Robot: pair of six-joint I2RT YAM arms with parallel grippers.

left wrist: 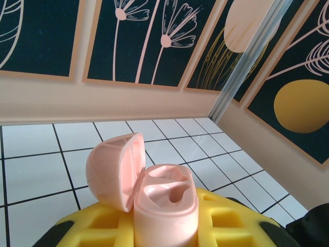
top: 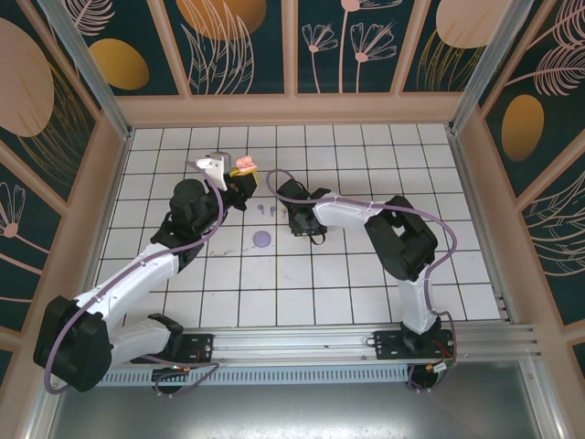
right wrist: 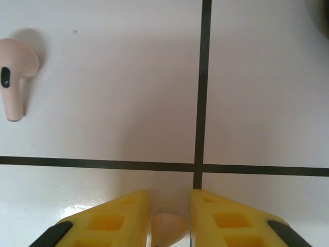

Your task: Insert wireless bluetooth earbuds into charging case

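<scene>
Between the open fingers of your right gripper [right wrist: 169, 198] sits a pale pink earbud [right wrist: 169, 227], while the open pink charging case [left wrist: 165, 198], clamped in your left gripper [left wrist: 164, 234], lies left and farther out, lid flipped back.

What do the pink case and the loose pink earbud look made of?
Pink case: likely hard moulded plastic, satin finish; smooth curves with soft highlights. Loose earbud: seemingly matching pale pink plastic, smooth; a small dark inset on its head.
</scene>
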